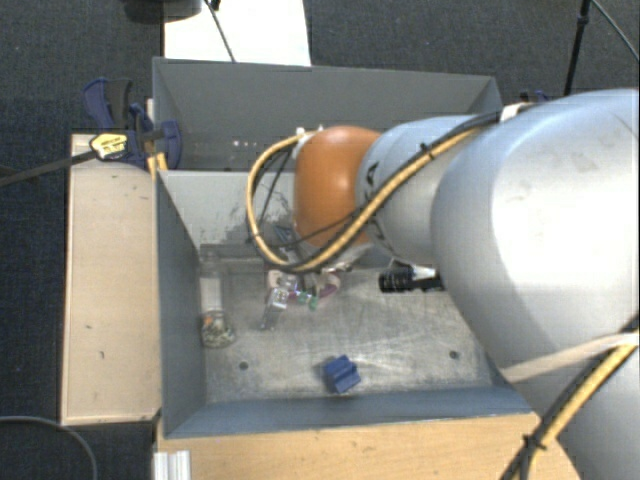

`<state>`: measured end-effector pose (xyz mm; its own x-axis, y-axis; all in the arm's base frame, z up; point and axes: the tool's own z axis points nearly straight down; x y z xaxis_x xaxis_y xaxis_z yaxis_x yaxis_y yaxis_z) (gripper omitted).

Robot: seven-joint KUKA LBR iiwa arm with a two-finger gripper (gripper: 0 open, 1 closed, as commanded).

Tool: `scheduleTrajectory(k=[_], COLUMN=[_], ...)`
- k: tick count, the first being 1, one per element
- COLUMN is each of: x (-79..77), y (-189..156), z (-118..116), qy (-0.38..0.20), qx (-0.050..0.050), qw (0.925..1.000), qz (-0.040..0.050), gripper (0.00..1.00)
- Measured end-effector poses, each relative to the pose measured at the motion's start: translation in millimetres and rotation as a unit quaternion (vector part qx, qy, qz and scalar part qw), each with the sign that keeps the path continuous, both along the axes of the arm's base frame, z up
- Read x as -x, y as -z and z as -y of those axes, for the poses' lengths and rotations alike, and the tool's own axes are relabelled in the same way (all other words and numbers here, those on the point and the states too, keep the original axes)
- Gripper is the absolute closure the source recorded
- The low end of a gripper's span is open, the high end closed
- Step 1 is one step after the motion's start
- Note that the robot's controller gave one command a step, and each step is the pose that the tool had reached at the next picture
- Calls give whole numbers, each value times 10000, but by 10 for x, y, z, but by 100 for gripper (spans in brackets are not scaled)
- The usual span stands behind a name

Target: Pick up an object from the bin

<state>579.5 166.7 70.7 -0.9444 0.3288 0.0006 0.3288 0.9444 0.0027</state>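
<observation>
The two-finger gripper [293,290] was seen low over the floor of the grey metal bin [185,268], near its middle, under the orange wrist cover [330,183]. Whether the jaws were spread or pressed together could not be told. A small pale piece flecked pink and green [322,290] lay just beside it. Centring on that piece before closing was judged best. The small blue block [340,374] and the clear rounded lump [215,328] lay well apart.

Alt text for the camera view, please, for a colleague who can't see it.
The gripper is low over the middle of the grey bin, under the arm's orange cover. A blue block lies apart near the front wall, a small clear thing by the left wall.
</observation>
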Motion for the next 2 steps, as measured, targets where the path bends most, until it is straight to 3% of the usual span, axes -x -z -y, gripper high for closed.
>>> scheduleTrajectory(k=[1,2], x=[-14,-108], y=[-22,-1073], z=[-9,113], qy=[-18,32], qx=[-5,2], qw=[10000,10000], qz=[27,44], gripper=[100,100])
